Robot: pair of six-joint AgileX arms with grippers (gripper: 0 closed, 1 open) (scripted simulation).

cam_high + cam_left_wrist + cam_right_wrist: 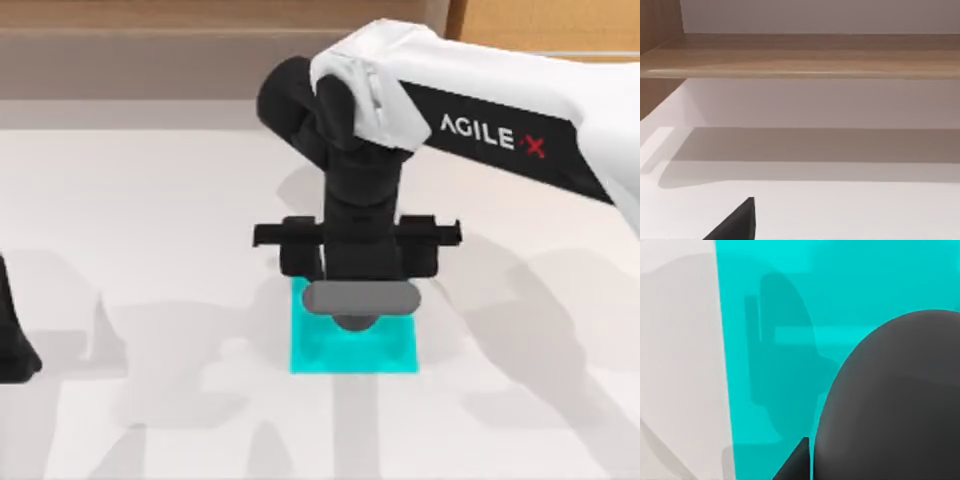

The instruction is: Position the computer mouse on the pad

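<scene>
The cyan pad (350, 350) lies on the white table at the middle. The grey computer mouse (360, 300) hangs over the pad's far half, its darker rounded part toward the pad's middle. My right gripper (358, 282) comes straight down from above and is shut on the mouse. In the right wrist view the mouse's dark rounded body (895, 405) looms close above the pad (840, 285), next to a black fingertip (796, 464), and a shadow falls on the cyan sheet. My left arm (12, 340) stays parked at the table's left edge.
A wooden ledge (150, 45) runs along the far side of the white table (150, 220). The left wrist view looks across the bare tabletop (840, 210) to that ledge (800, 55).
</scene>
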